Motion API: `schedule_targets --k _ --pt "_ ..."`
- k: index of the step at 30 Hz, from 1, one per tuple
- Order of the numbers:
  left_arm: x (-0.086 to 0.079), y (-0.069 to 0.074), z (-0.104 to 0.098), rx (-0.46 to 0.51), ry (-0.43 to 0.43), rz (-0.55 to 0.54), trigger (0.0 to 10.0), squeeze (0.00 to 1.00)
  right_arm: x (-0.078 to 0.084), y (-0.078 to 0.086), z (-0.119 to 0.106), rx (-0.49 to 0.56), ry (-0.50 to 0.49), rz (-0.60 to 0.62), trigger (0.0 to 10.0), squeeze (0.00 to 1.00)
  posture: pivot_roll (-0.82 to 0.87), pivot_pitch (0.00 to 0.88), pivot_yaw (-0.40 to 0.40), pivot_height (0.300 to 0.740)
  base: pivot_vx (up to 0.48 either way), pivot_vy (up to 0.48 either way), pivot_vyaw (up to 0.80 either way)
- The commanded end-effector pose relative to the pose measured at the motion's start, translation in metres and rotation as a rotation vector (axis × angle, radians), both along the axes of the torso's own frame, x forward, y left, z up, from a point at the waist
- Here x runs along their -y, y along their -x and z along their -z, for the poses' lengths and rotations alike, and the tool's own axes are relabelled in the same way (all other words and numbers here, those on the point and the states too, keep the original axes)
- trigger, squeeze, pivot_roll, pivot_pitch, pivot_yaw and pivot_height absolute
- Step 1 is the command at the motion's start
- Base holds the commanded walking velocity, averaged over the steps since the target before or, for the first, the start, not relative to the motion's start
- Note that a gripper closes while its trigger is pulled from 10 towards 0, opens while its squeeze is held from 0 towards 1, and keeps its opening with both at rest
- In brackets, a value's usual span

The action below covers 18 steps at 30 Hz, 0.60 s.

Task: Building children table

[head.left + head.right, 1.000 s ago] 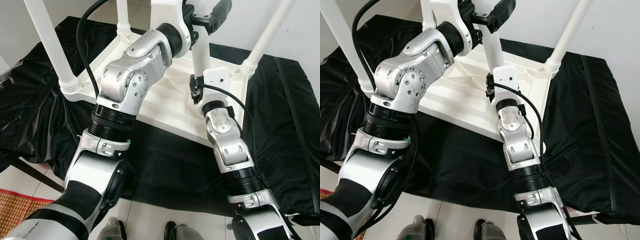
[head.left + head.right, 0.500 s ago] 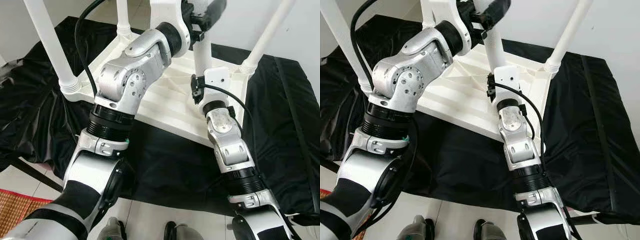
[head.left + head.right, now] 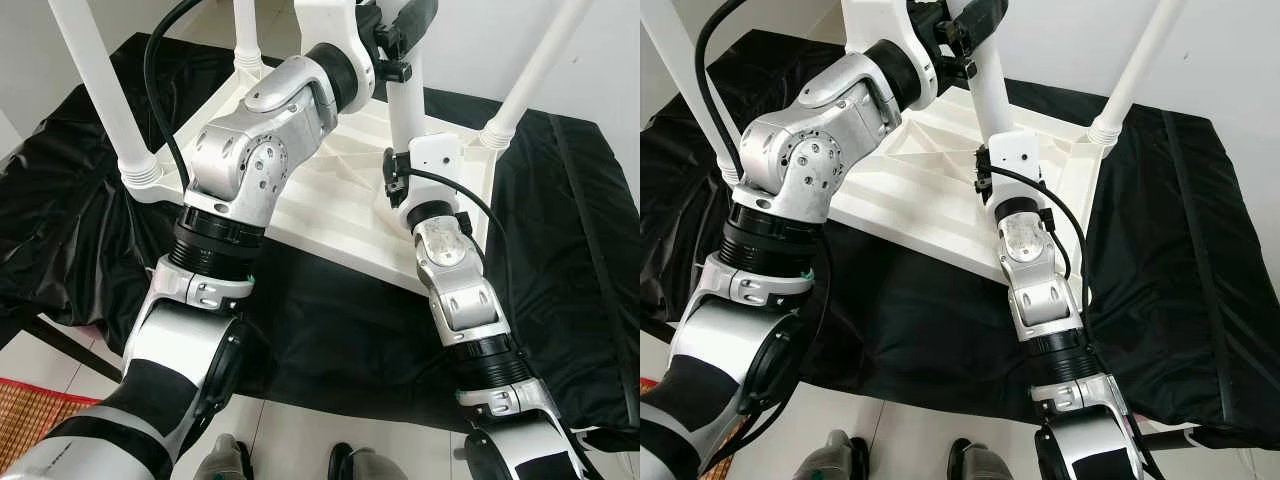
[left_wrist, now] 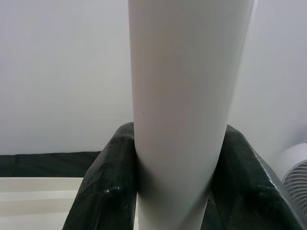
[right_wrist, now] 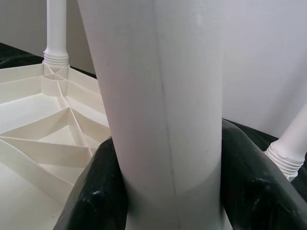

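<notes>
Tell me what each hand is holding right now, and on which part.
Both grip the same white table leg: the left hand higher up its shaft, the right hand low down, near the upturned tabletop.

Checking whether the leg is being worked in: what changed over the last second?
The left gripper, shut on the white table leg, turned slightly in place on it. The right gripper stayed clamped low on that leg; the upturned tabletop and other legs stayed put.
</notes>
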<state>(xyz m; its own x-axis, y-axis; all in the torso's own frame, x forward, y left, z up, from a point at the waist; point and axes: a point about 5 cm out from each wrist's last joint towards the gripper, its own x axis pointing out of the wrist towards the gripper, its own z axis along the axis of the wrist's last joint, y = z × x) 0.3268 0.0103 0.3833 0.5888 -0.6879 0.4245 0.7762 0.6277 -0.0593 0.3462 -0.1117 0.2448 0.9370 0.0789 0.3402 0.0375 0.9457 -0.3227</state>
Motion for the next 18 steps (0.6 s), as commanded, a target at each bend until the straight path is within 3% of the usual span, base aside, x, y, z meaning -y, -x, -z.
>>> schedule_targets --k 1,3,4,6,7,18 --pt "0.014 0.015 -0.008 0.088 -0.043 0.181 10.0 0.00 -0.002 0.002 0.000 0.012 0.010 -0.004 10.0 0.00 0.07 0.139 -0.020 0.740 0.000 0.000 0.00" --pt "0.015 0.015 -0.008 0.088 -0.043 0.182 10.0 0.00 -0.002 0.002 0.001 0.009 0.008 -0.007 10.0 0.00 0.07 0.144 -0.021 0.740 0.000 0.000 0.00" --pt "0.015 0.015 -0.009 0.088 -0.043 0.183 10.0 0.00 -0.001 0.002 0.000 0.010 0.005 -0.006 10.0 1.00 0.07 0.144 -0.021 0.740 0.000 0.000 0.00" --pt "0.015 0.015 -0.009 0.090 -0.042 0.185 10.0 0.00 -0.001 0.001 0.000 0.012 0.005 -0.005 10.0 1.00 0.07 0.144 -0.021 0.740 0.000 0.000 0.00" --pt "0.015 0.016 -0.009 0.092 -0.042 0.186 10.0 0.00 -0.001 0.001 -0.002 0.017 0.004 0.000 10.0 0.02 0.07 0.144 -0.021 0.740 0.000 0.000 0.00" --pt "0.017 0.021 -0.012 0.121 -0.043 0.193 10.0 0.00 -0.004 0.000 -0.013 0.038 -0.024 0.002 10.0 0.00 0.07 0.148 -0.026 0.740 0.000 0.000 0.00"
